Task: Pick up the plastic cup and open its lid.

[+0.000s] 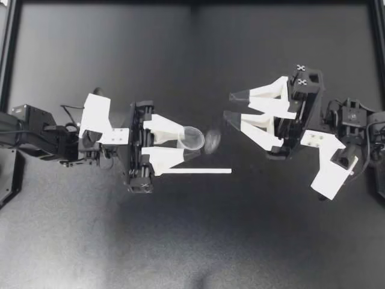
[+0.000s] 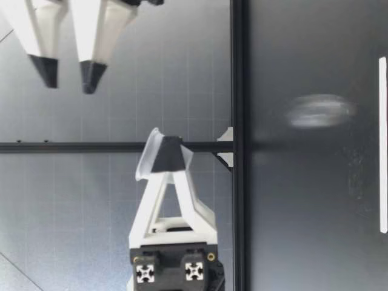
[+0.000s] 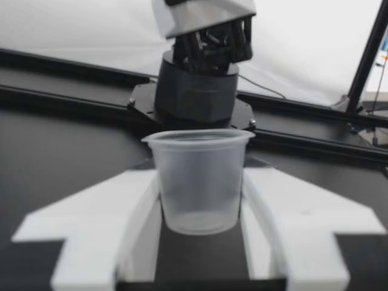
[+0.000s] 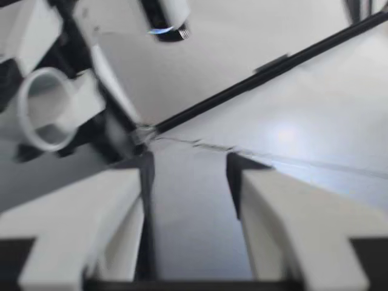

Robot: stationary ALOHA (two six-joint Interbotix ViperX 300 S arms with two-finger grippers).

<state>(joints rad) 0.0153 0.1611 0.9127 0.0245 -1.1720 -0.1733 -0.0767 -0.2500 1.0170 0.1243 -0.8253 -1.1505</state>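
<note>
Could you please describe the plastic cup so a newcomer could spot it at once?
Over the dark table, find my left gripper. The plastic cup is clamped between its white fingers, clear of the table. It alone is see-through; my right gripper opposite holds nothing.

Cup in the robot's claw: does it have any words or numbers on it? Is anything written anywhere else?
On the plastic cup: none; it is plain and see-through.
On my left gripper, which holds it: none.
On my right gripper: none.
On the table: none. No words, numbers or signs can be read in any view.
</note>
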